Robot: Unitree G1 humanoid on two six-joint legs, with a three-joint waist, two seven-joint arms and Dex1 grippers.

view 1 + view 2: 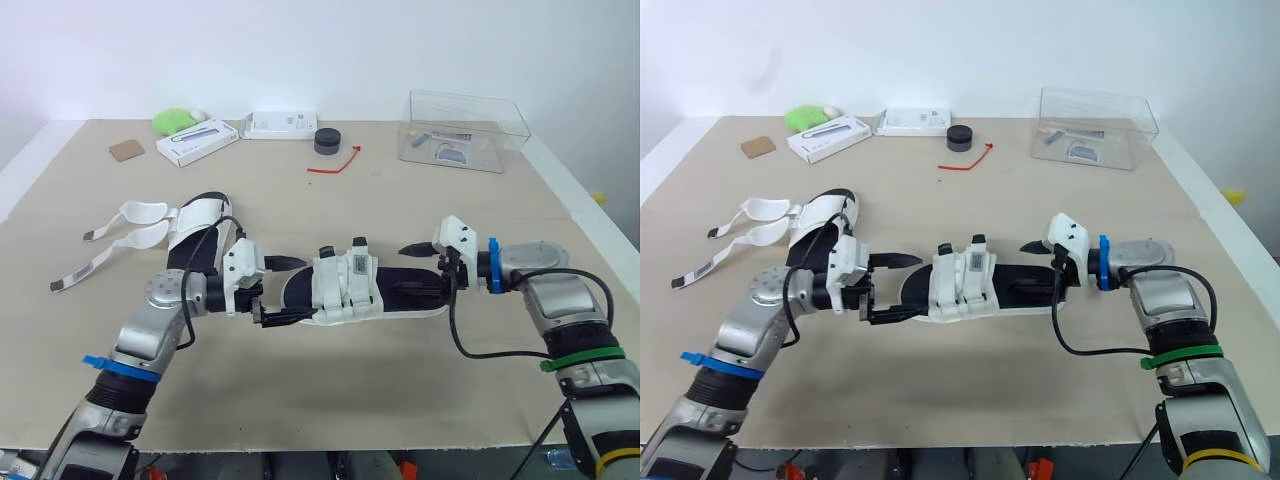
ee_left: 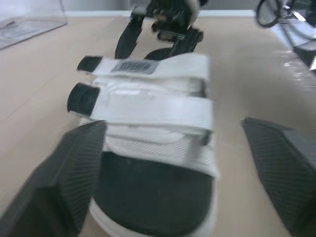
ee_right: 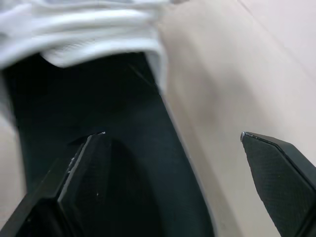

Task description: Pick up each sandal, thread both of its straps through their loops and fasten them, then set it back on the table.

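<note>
A white sandal with a black footbed point(image 1: 350, 290) lies on the table's middle, both straps folded across it point(image 2: 153, 94). My left gripper point(image 1: 285, 292) is open, its two fingers straddling one end of this sandal point(image 2: 148, 197). At the opposite end my right gripper point(image 1: 405, 270) is open too. One of its fingers point(image 3: 84, 173) hangs over the black footbed point(image 3: 98, 89) and the other finger is over bare table. I cannot tell whether either gripper touches the sandal. A second sandal point(image 1: 195, 235) lies at the left, its white straps point(image 1: 115, 240) trailing loose.
A clear plastic box point(image 1: 465, 130) stands at the back right. Along the back lie two white boxes point(image 1: 197, 140) point(image 1: 280, 124), a black round object point(image 1: 327, 140), a red tie point(image 1: 335, 162), a green object point(image 1: 175, 120) and a brown square point(image 1: 127, 150).
</note>
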